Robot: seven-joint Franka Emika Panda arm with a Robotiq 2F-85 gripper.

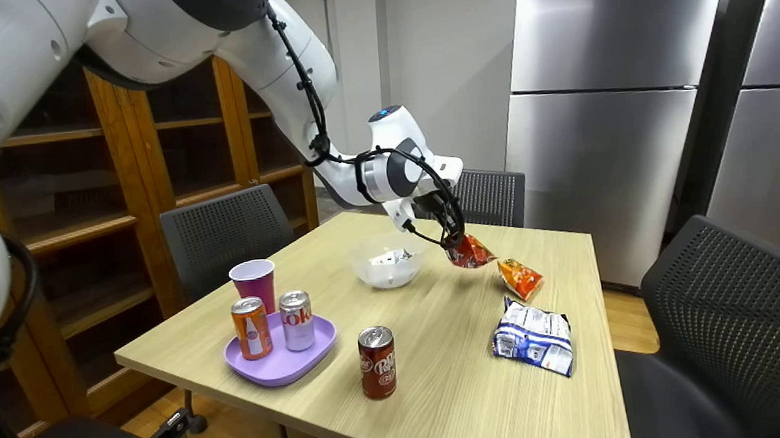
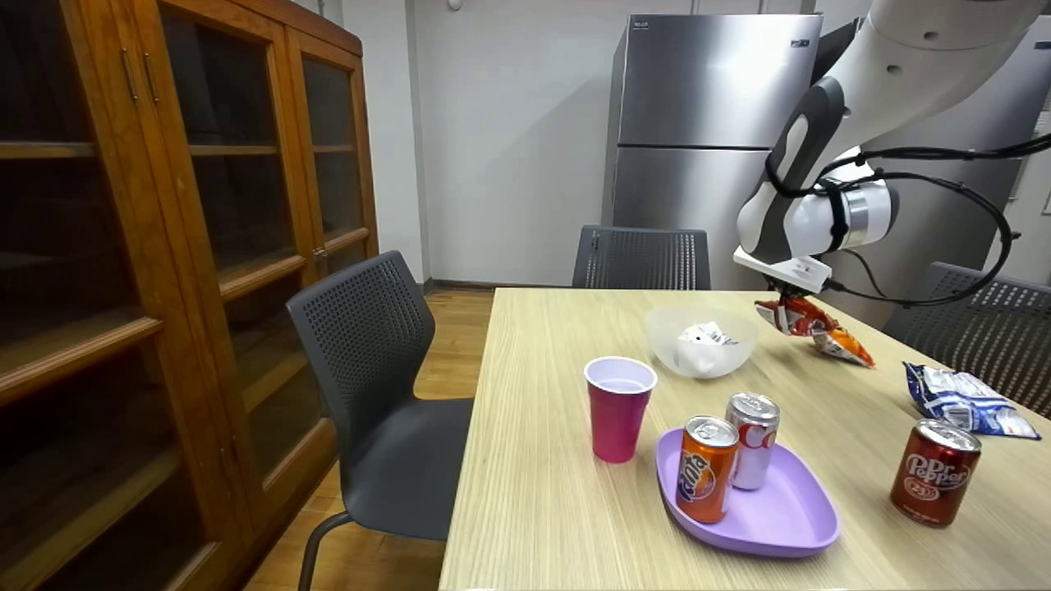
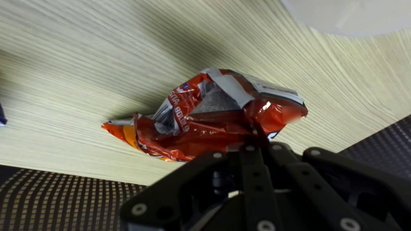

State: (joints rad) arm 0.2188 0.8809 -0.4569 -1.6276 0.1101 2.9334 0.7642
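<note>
Above pale wood-grain table (image 1: 442, 354), beside frosted translucent bowl (image 1: 386, 278): black pincer (image 3: 260, 147) grips crumpled, glossy red snack bag (image 3: 212, 133); small orange snack bag (image 1: 521, 280) lies near red bag.

Black gripper (image 3: 261, 146), red snack bag (image 3: 215, 128) with white panels, orange bag (image 1: 521, 280), blue-and-white bag (image 1: 533, 338), lilac tray (image 1: 278, 372), magenta cup (image 2: 620, 420), table (image 1: 442, 354) showing pale streaked grain

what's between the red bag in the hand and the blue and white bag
The orange bag lies between the red bag and the blue and white bag, as both exterior views show.
</note>
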